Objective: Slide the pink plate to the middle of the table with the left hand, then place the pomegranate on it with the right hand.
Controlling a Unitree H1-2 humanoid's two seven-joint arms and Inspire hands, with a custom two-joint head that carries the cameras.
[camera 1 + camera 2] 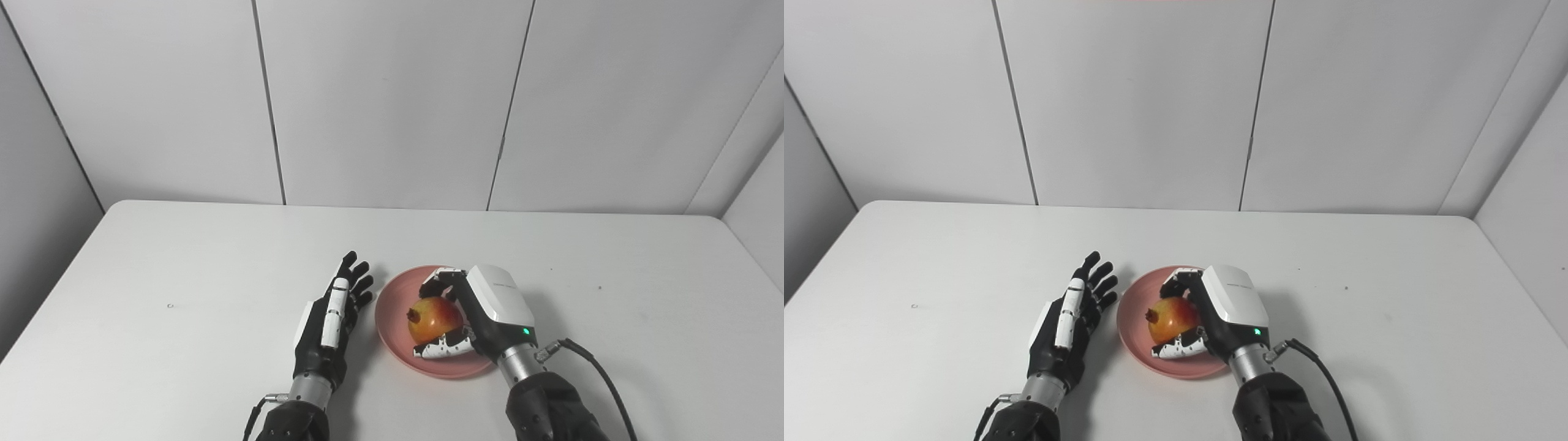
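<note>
A pink plate (392, 300) lies near the table's front middle. On it sits a red and yellow pomegranate (433, 318), its crown pointing left. My right hand (484, 312) is over the plate's right side, fingers curled round the far side of the fruit and the thumb under its near side, so it is shut on the pomegranate. Just left of the plate lies my left hand (334, 318), open with fingers stretched forward, a small gap between it and the rim.
The white table (184, 275) runs wide on both sides and behind the plate, bounded by grey wall panels at the back. A black cable (603, 380) trails from my right wrist toward the front edge.
</note>
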